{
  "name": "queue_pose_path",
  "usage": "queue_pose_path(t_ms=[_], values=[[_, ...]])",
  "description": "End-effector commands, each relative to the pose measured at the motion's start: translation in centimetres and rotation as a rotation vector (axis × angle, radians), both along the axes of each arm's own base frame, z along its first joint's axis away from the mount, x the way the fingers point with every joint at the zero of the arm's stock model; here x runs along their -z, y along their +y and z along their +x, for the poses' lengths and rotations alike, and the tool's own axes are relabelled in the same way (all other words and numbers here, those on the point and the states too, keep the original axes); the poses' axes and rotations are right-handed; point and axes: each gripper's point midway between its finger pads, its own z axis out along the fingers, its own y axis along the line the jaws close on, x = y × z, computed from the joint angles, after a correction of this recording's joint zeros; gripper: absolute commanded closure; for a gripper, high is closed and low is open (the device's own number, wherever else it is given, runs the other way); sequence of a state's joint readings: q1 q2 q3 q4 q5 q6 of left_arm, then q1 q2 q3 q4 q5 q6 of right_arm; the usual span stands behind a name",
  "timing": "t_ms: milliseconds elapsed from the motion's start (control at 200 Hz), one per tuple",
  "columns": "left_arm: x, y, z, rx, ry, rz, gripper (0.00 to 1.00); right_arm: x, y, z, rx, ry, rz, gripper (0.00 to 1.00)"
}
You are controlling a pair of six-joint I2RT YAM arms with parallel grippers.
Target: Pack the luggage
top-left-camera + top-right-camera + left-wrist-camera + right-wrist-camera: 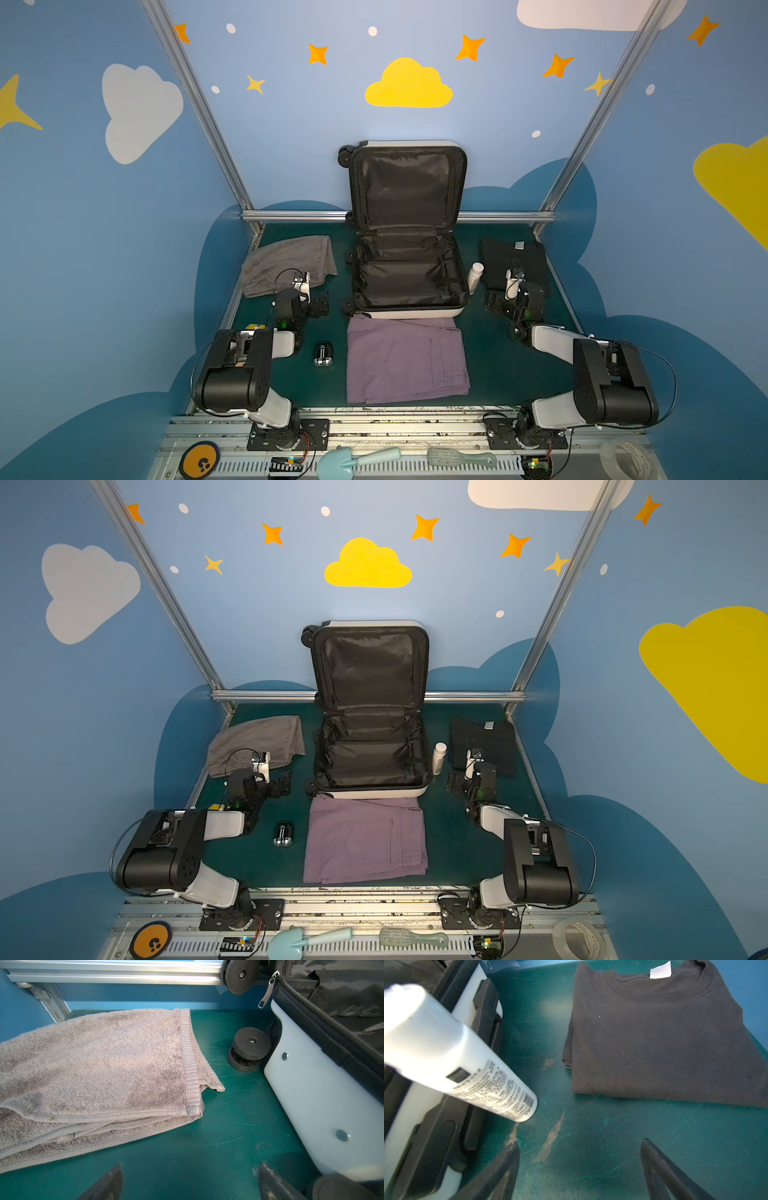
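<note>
In the middle of the green desk (pixel 498 365), toward the back, found the luggage (pixel 409 274) lying open, with its lid stood up against the wall. Saw the left gripper (pixel 190 1167) spread wide over bare desk, between a folded grey towel (pixel 289 264) and the white shell. Saw the right gripper (pixel 580 1142) spread wide too, over bare desk, near a white bottle (pixel 476 276) just beside the luggage and a folded black shirt (pixel 515 264). Found folded purple trousers (pixel 407 361) right in front of the luggage.
</note>
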State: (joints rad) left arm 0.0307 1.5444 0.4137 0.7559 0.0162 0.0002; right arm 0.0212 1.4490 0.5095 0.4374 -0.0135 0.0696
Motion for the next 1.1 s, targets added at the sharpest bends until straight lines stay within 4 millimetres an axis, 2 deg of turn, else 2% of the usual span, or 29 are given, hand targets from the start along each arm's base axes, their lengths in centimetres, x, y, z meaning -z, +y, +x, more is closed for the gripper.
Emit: queue_pose_path(t_ms=[0,1096], values=[[-0.89,-0.12,0.25,0.012,-0.02,0.001,0.0,-0.73,0.13,0.74,-0.008,-0.019,-0.005,0.11],[-1.11,-0.06,0.22,0.007,-0.026,-0.002,0.0,-0.91,0.0,0.66,-0.015,-0.027,0.015,0.11]])
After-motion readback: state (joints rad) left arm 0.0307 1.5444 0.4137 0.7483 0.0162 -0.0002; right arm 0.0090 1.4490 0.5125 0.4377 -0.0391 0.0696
